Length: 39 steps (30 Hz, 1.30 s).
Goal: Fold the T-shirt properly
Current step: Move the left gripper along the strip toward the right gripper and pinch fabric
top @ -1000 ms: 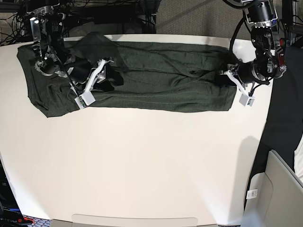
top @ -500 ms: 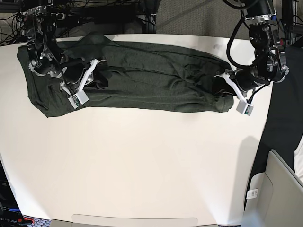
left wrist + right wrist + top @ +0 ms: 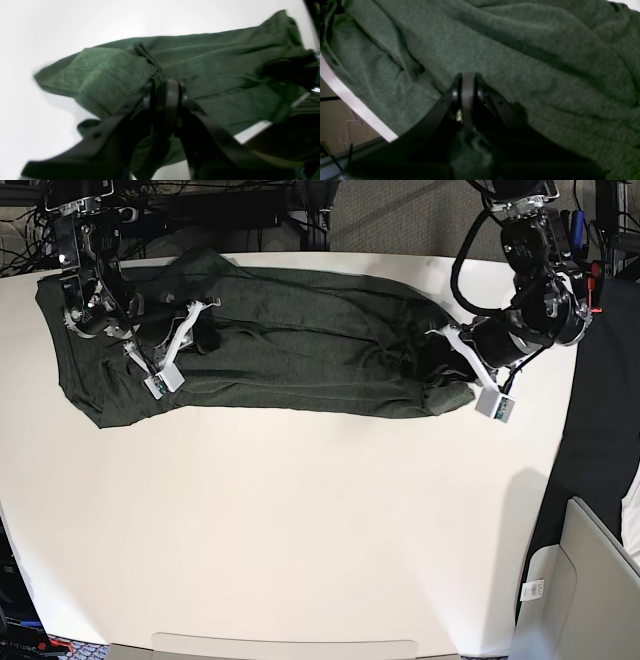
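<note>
Where the shirt (image 3: 270, 345) stretches in a long band across the far side of the table (image 3: 300, 520), both arms sit at its ends. At about 2 o'clock the left gripper (image 3: 162, 93) pinches a bunched fold of cloth, lifted off the white top. At about 10 o'clock the right gripper (image 3: 468, 86) is held above the table with jaws pressed together; whether cloth lies between them cannot be told. Cables (image 3: 180, 205) hang behind the table, and a grey bin (image 3: 585, 590) stands at 4 o'clock.
</note>
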{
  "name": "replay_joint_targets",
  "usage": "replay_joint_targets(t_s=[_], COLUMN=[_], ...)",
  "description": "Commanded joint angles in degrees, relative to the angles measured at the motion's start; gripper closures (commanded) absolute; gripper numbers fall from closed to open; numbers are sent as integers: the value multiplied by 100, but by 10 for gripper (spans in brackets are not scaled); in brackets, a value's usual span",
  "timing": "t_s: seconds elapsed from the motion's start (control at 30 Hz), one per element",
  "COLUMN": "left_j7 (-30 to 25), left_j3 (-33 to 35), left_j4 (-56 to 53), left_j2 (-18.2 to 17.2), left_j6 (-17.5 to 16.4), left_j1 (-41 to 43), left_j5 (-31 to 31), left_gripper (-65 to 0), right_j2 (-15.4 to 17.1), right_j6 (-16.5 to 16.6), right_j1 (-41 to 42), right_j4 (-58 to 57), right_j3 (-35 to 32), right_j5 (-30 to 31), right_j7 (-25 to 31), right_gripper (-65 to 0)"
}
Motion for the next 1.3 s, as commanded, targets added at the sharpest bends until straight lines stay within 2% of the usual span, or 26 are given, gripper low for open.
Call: replay_joint_targets(t_s=[0.0,0.2,0.5,0.6,0.7,0.8,0.93,1.03,1.13,1.2,1.27], left_j7=[67,129,129,129,111,76,-135,-144,-109,-144,-152], left_j3=[-8,273,774,888,836,774,326,255,255,255,317], left_j4=[139,367,367,367,359,341,209,183,183,183,174], left_j2=[42,464,1387,1537,1466,1027,464,148,60,60,60], left_j6=[-33,-33,-33,-33,-33,-33,-16,-7,20,345,837], left_j1=[-64,-81,-64,-64,-64,-81,-81,-64,-29,130,235], left_j5=[-83,-83,-66,-57,-48,-39,-39,-39,-39,-39,-39], left_gripper=[-57,-57,-57,-57,-57,-57,-60,-109,-169,-194,-210], right_j2=[76,85,68,68,68,68,-3,-38,-47,-55,-55], right_j6=[38,38,38,38,38,38,38,38,38,38,38], right_j1=[74,74,83,83,83,83,83,83,83,83,83], right_j4=[40,40,49,58,66,66,84,84,84,84,84], right_j3=[49,58,58,67,67,67,67,67,67,67,67], right_j5=[96,96,96,105,105,114,122,122,122,122,122], right_j7=[91,99,108,117,117,117,117,117,117,117,117], right_gripper=[-2,-2,-2,-2,-2,-2,-2,-1,-1,-1,-1])
